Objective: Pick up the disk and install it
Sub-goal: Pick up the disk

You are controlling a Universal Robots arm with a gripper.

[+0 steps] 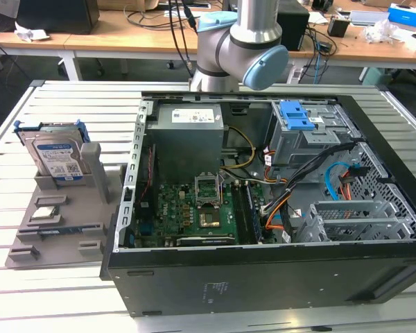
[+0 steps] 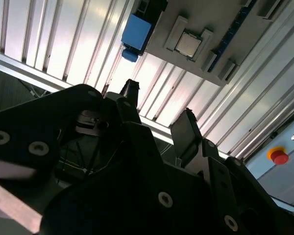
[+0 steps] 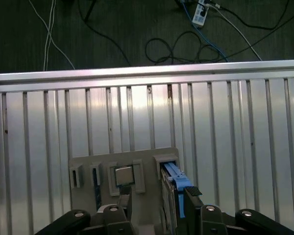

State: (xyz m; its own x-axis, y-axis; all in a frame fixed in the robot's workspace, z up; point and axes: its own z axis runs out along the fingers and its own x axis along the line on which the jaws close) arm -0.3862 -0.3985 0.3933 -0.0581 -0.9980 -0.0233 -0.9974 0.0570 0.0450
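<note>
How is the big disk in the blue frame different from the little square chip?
The disk stands upright in the grey holder; the chip lies flat in it. The disk is much bigger and rectangular; the chip is small and square. The disk has a blue frame; the chip has none. Both are silver.

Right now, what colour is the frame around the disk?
Blue; the frame shows best in the exterior view, around the silver disk.

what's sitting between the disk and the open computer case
In the exterior view, a gray upright post of the holder tray stands between the disk and the computer case; beside it, bare slatted table.
</note>
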